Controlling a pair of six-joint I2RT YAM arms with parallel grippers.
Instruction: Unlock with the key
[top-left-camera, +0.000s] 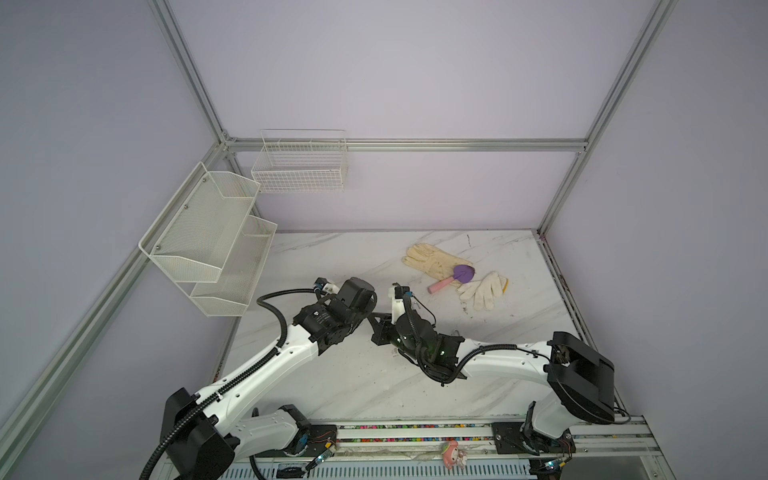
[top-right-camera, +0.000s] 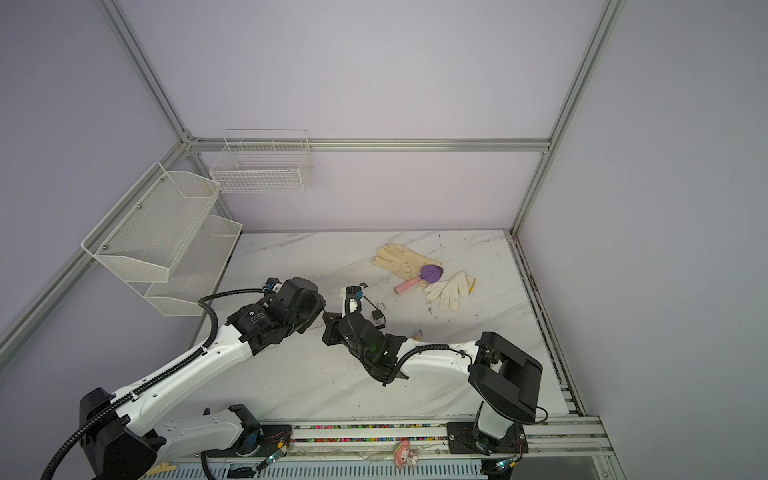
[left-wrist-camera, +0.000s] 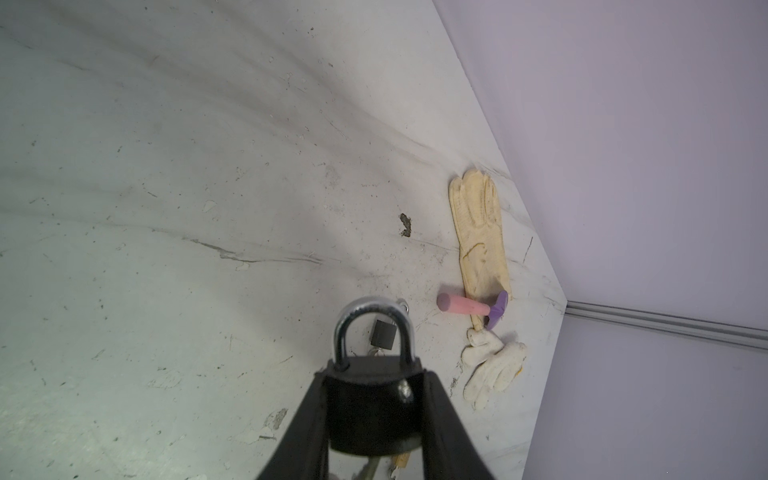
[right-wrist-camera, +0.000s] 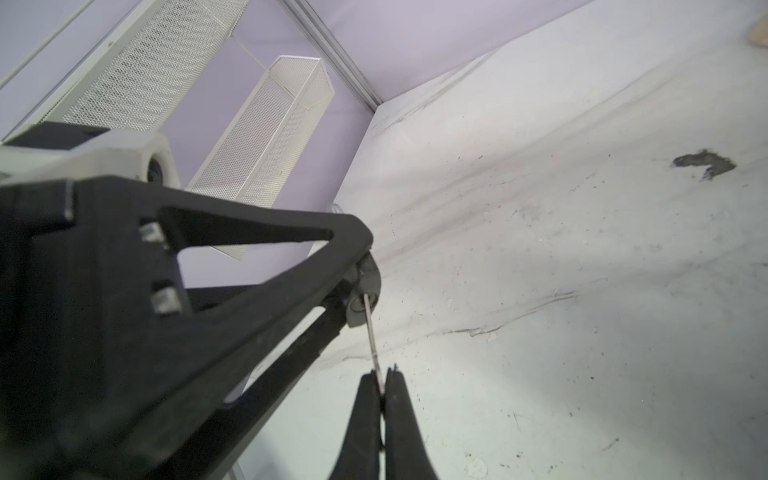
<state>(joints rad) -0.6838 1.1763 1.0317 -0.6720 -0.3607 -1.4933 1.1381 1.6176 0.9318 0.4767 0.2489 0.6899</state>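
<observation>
Closest to the left wrist camera, the left claw (left-wrist-camera: 374, 376) is seen clamped on the black body of the lock (left-wrist-camera: 368, 415), with one finger pressed to each side. The steel shackle (left-wrist-camera: 374, 324) is pointed away from the wrist, and both of its legs are seated in the body. The lock is held above the surface (left-wrist-camera: 166, 208), near its middle, where the two arms are seen to meet in both top views.

From the right wrist camera, the right claw (right-wrist-camera: 380, 380) is seen closed on the key (right-wrist-camera: 372, 336), which is viewed edge-on as a thin blade pinched between the fingertips. The key's tip is set against the underside of the lock (right-wrist-camera: 365, 286), at the keyway; how far it is inserted cannot be told.

A second lock (top-right-camera: 378, 314), smaller, is seen lying on the surface just beyond the claws, apart from both. Farther back and to the right, a tan glove (top-left-camera: 432, 259) and a white glove (top-left-camera: 484, 291) are laid flat, and a trowel (top-left-camera: 462, 273) is rested between them with its purple blade on the tan glove. A mesh shelf (top-left-camera: 208, 241) and a wire basket (top-left-camera: 301, 162) are mounted on the walls at the left rear.
</observation>
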